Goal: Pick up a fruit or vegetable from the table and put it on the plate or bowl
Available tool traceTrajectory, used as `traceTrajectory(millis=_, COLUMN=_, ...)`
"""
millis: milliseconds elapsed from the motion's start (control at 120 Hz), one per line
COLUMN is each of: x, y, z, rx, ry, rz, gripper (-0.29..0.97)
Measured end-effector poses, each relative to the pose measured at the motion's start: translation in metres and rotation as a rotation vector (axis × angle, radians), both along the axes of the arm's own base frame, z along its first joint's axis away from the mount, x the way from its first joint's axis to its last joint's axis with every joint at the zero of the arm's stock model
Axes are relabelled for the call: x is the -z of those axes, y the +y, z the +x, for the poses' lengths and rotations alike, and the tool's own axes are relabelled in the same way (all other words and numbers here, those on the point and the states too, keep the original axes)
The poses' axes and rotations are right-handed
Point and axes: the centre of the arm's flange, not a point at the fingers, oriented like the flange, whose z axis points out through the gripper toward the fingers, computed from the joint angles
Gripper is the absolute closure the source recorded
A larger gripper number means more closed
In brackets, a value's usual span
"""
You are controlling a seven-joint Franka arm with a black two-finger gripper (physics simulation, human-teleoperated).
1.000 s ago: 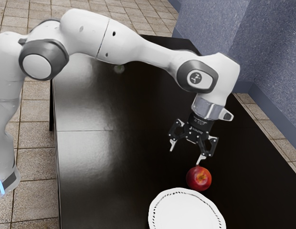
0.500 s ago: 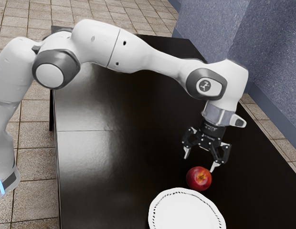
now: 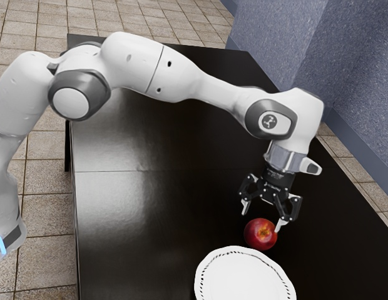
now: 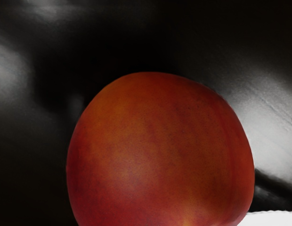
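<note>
1. A glossy black table (image 3: pixel 150 175) is bearing a round red apple (image 3: pixel 260 234) just beside a white scallop-rimmed plate (image 3: pixel 205 267).
2. My black two-finger gripper (image 3: pixel 263 219) is hanging open and empty; the apple is lying directly beneath it.

White Franka arm (image 3: pixel 181 81) enters from exterior view's left. Lower link stands upright along that edge. Large grey shoulder joint (image 3: pixel 78 94) sits high. Long white link slopes down toward exterior view's right. Second grey joint (image 3: pixel 272 122) bends sharply. Silver wrist (image 3: pixel 286 159) drops almost straight down, slightly tilted. Black gripper (image 3: pixel 263 220) points downward, two fingers (image 3: pixel 283 219) spread apart, tips lowest.
</note>
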Motion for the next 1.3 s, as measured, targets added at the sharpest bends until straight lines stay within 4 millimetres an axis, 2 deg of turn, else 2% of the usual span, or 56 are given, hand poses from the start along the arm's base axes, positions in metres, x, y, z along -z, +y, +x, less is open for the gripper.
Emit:
traceTrajectory(millis=92, x=0.001, y=0.006, z=0.003, rx=-0.004, ry=-0.002, rz=-0.003, gripper=0.00)
traceTrajectory(millis=150, x=0.002, y=0.002, z=0.002, rx=0.007, ry=-0.001, rz=-0.009, gripper=0.00)
traceTrajectory(millis=225, x=0.010, y=-0.001, z=0.003, rx=0.015, ry=0.011, rz=-0.011, gripper=0.00)
traceTrajectory(millis=367, x=0.030, y=0.007, z=0.009, rx=0.002, ry=0.040, rz=-0.021, gripper=0.00)
traceTrajectory(millis=533, x=0.036, y=0.006, z=0.010, rx=0.008, ry=0.049, rz=-0.030, gripper=0.00)
traceTrajectory(millis=817, x=0.062, y=0.004, z=0.014, rx=0.012, ry=0.086, rz=-0.045, gripper=0.00)
traceTrajectory(millis=850, x=0.062, y=0.004, z=0.014, rx=0.013, ry=0.086, rz=-0.047, gripper=0.02)
traceTrajectory(millis=942, x=0.060, y=0.003, z=0.015, rx=0.013, ry=0.079, rz=-0.050, gripper=0.18)
traceTrajectory(millis=1008, x=0.058, y=0.003, z=0.015, rx=0.013, ry=0.076, rz=-0.050, gripper=0.23)
traceTrajectory(millis=1075, x=0.044, y=0.003, z=0.013, rx=0.013, ry=0.056, rz=-0.052, gripper=0.23)
traceTrajectory(millis=1133, x=0.002, y=0.003, z=-0.001, rx=0.015, ry=0.005, rz=-0.055, gripper=0.24)
traceTrajectory(millis=1200, x=-0.044, y=-0.003, z=-0.035, rx=0.025, ry=-0.034, rz=-0.054, gripper=0.23)
traceTrajectory(millis=1242, x=-0.059, y=-0.015, z=-0.061, rx=0.043, ry=-0.040, rz=-0.050, gripper=0.23)
traceTrajectory(millis=1300, x=-0.069, y=-0.042, z=-0.090, rx=0.079, ry=-0.041, rz=-0.047, gripper=0.23)
